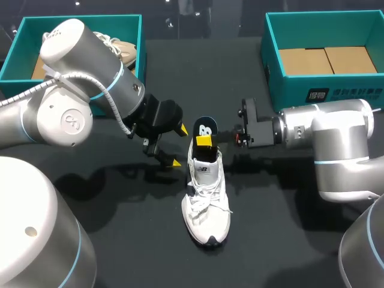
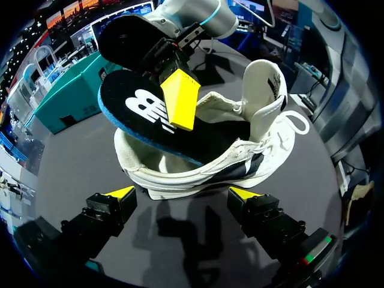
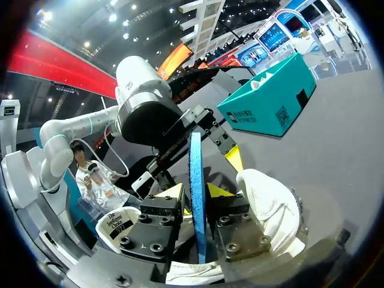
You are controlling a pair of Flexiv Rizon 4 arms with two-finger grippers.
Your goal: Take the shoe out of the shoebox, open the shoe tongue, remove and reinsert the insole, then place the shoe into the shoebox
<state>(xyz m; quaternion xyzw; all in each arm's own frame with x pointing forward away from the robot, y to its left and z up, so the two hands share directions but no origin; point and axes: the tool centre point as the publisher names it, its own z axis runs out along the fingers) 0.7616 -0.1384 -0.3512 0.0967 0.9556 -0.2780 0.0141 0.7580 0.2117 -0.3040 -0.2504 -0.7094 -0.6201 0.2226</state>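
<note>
Head view: shoe (image 1: 206, 201) unboxed, tongue (image 2: 264, 84) lifted; right gripper (image 1: 204, 141) pinches the insole (image 1: 206, 128) half out of its heel, left gripper (image 1: 179, 146) spread wide beside it; reseating and boxing likely remain.

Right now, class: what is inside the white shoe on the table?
The black insole, one end inside the shoe, the other sticking out above the heel, gripped by the right end effector. The shoe's toe interior is covered, so unseen.

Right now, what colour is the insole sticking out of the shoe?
The insole is black on top with white print and a blue edge; clearest in left wrist view.
</note>
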